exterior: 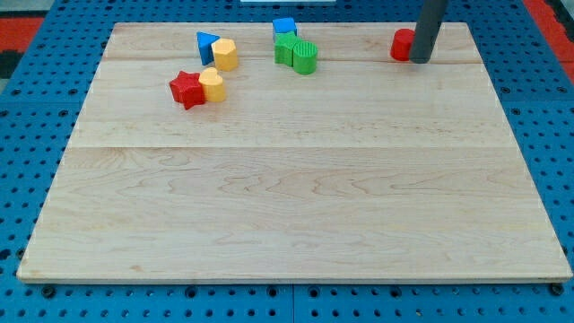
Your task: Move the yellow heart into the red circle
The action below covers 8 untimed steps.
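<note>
The yellow heart (213, 85) lies at the view's upper left, touching the right side of a red star (186, 90). The red circle (403, 44) stands near the view's top right edge of the board. My tip (419, 61) rests on the board right beside the red circle, on its right side, touching or nearly touching it. The tip is far to the right of the yellow heart.
A second yellow block (224, 55) sits above the heart, touching a blue triangle (206, 45). A blue cube (284, 27), a green star (285, 48) and a green round block (305, 57) cluster at the top middle. The wooden board (296, 206) lies on a blue pegboard.
</note>
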Each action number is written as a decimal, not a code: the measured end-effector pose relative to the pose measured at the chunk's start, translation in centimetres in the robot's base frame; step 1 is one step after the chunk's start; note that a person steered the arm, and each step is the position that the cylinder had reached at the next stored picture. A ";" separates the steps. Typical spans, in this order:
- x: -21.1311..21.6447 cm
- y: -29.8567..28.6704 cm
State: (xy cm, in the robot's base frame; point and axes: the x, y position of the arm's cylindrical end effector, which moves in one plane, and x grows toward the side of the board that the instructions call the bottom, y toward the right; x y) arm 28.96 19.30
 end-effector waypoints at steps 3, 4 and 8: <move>17.0 -22.5; 15.5 -37.2; 3.6 -33.3</move>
State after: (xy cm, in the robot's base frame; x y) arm 32.56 -13.98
